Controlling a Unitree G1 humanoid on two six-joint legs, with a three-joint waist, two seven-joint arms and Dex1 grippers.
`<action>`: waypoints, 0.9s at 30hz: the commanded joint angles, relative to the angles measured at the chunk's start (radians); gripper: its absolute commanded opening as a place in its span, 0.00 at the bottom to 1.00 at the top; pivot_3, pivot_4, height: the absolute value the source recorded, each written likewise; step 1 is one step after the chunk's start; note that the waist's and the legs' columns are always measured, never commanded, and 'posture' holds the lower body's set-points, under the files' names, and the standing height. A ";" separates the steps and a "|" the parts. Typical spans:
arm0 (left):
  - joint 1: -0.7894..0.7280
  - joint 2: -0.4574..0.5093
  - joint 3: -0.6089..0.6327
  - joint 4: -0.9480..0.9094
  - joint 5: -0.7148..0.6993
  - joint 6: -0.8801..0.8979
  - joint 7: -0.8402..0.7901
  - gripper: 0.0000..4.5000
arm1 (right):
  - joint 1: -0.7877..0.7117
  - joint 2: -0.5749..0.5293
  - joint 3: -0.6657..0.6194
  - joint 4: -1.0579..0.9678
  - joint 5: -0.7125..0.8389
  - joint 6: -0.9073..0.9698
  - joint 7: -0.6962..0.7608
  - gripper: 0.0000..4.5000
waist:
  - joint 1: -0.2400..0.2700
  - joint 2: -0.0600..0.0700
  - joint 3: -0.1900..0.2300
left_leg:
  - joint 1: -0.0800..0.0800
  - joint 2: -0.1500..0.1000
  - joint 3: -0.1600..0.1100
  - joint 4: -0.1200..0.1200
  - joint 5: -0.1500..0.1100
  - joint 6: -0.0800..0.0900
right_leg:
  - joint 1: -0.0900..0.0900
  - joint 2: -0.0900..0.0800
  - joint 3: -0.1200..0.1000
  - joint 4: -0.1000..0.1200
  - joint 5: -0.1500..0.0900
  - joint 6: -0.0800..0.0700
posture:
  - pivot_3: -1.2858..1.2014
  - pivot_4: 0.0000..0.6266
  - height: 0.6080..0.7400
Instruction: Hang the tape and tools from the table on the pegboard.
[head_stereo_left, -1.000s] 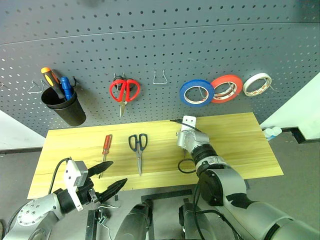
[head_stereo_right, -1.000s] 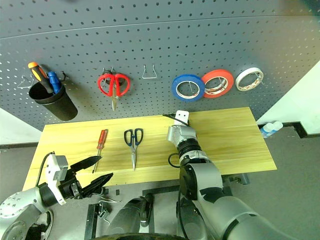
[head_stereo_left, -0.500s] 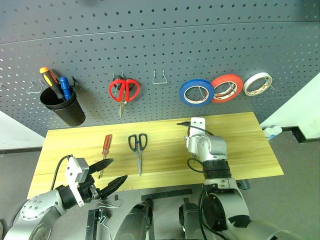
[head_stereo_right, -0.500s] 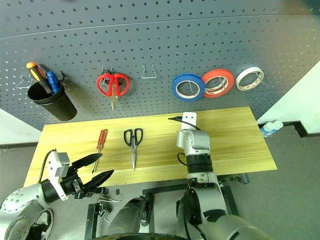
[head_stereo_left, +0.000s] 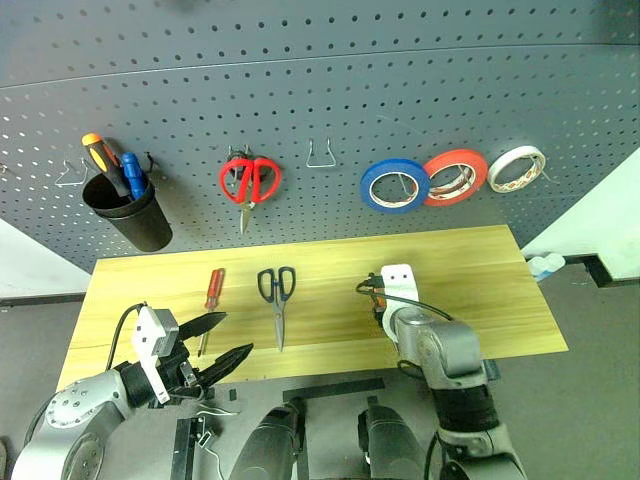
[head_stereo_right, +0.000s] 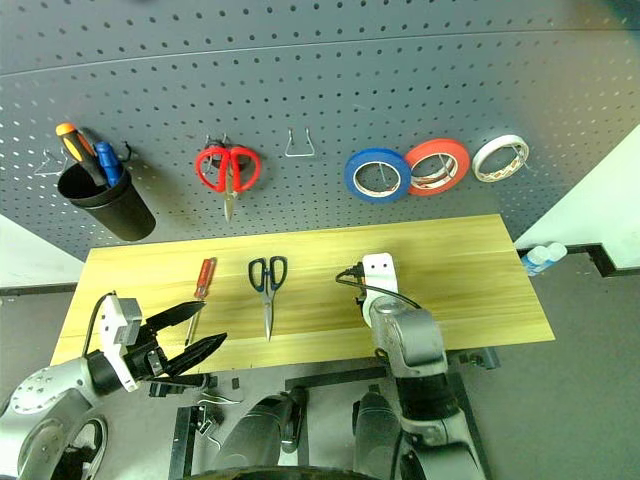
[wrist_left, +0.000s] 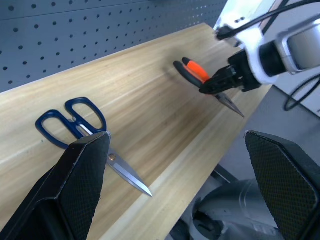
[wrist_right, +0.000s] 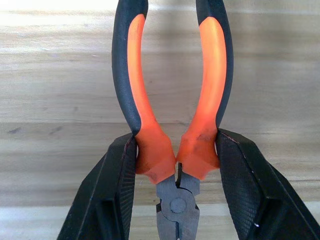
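Orange-and-black pliers (wrist_right: 172, 125) pinched at handle base by right hand (wrist_right: 175, 200), grips pointing away from hand — likely so loop of grips can catch hook. Left hand (head_stereo_left: 215, 345) spread wide, empty, at desk (head_stereo_left: 480, 280) front edge. Left wrist view alone shows pliers raised off wood. Farther: scissors (head_stereo_left: 277, 300), screwdriver (head_stereo_left: 211, 296) lie flat. Blue tape (head_stereo_left: 394, 186) already on pegboard (head_stereo_left: 320, 90).

A workshop: a large dark grey perforated pegboard (head_stereo_left: 330, 90) on the wall carries hung red-handled scissors (head_stereo_left: 249, 181) and tape rolls, above a light yellowish plank-wood table (head_stereo_left: 470, 280) beyond the gripper.
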 joint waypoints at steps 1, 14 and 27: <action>-0.008 0.004 0.000 0.007 0.008 -0.021 -0.012 1.00 | 0.026 -0.015 0.047 -0.098 0.005 -0.085 0.067 0.46 | -0.001 0.000 0.000 | 0.000 0.000 0.000 0.000 0.000 0.000 | 0.000 0.000 0.000 0.000 0.000 0.000 | 0.54 0.29 1.00; -0.057 0.005 -0.013 0.062 0.020 -0.040 -0.033 1.00 | 0.087 -0.080 0.222 -0.192 -0.110 -0.585 0.203 0.46 | 0.004 -0.007 -0.005 | 0.000 0.000 0.000 0.002 0.003 -0.006 | 0.000 0.000 0.000 0.003 0.000 0.000 | 0.54 0.24 1.00; -0.079 -0.001 -0.015 0.082 0.015 -0.038 -0.036 1.00 | -0.044 0.011 0.191 -0.157 -0.205 -0.924 0.171 0.46 | 0.007 -0.012 -0.008 | 0.001 0.000 0.000 0.004 0.006 -0.011 | -0.003 0.001 0.000 0.012 0.000 0.000 | 0.54 0.24 1.00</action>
